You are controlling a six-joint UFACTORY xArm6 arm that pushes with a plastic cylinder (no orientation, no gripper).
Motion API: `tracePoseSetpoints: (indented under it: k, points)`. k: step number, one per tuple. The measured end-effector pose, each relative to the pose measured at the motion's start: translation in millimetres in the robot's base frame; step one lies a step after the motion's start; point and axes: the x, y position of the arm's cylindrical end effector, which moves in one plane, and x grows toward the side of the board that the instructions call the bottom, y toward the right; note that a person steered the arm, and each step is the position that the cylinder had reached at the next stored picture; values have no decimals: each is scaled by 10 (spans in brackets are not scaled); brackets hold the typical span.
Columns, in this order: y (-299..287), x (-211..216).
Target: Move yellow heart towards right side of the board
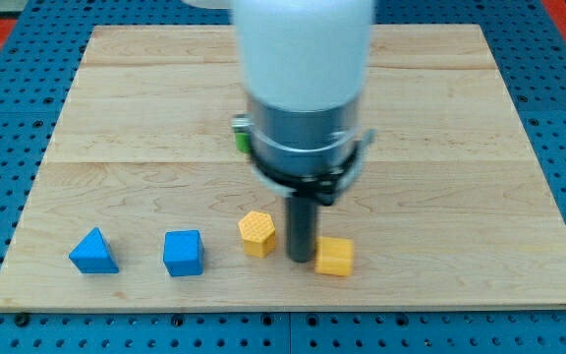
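Observation:
My tip (301,259) stands between the two yellow blocks near the view's bottom centre. The yellow heart (334,257) lies just to the tip's right, touching or nearly touching the rod. The yellow hexagon (256,234) lies just to the tip's left and slightly higher in the view. The wooden board (460,147) stretches well to the right of the heart.
A blue triangle (93,252) and a blue cube (183,253) lie at the bottom left. A sliver of a green block (239,135) shows beside the arm. The arm's body hides the other blocks at the board's centre.

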Motion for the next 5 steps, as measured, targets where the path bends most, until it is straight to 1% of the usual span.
tracePoseSetpoints:
  k: [1,2,3,4,5]
  points:
    - [505,92]
    - [214,-428]
    - [-411,-928]
    - [-778,-794]
    - [-775,-345]
